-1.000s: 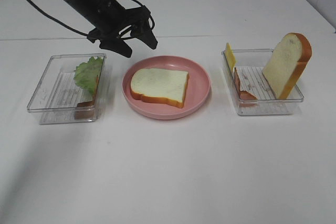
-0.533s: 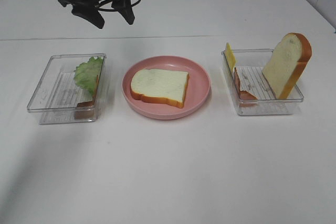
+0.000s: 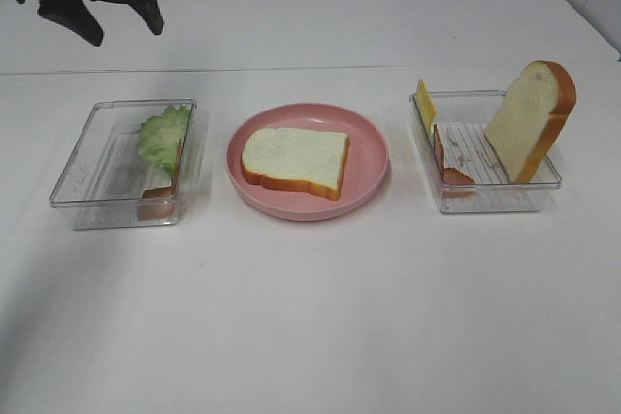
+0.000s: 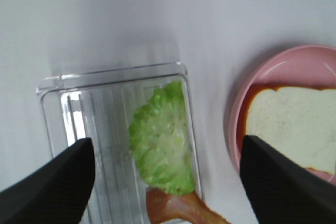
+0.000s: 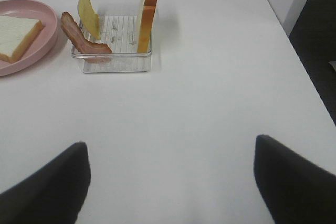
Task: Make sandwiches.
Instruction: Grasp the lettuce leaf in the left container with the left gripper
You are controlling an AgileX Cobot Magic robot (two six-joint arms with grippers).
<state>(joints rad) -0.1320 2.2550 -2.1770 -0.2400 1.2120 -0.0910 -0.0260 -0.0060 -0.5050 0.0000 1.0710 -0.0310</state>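
While the right gripper (image 5: 169, 142) hangs nearest, jaws spread wide on nothing and well apart from the right tray (image 3: 485, 199), the work seems to belong to the other arm. Taking the plate (image 3: 369, 157) as the dial's centre, a flat slice (image 3: 296, 160) lies on it. At 3 o'clock the right tray holds the cheese (image 3: 425, 104) on edge, a bacon strip (image 3: 448, 164) and the upright slice (image 3: 529, 118) leaning on its wall. At 9 o'clock the left tray (image 3: 87, 167) holds the lettuce (image 3: 163, 138) against its plate-side wall, overlapping a second strip (image 3: 160, 193). Farthest, near 10 o'clock, the left gripper (image 3: 121, 24) hovers high beyond that tray, open and empty, and its wrist view looks down on the leaf. The step in hand is probably fetching the lettuce for the flat slice. To do it well, the gripper should descend from the tray's bare middle and straddle only the leaf's free edge. It should stay clear of the wall, since a light clear tray may slide or lift. It should pinch high enough that the second strip stays behind. The leaf likely flexes, so a straight lift and a low, centred release on the bread suit it best.
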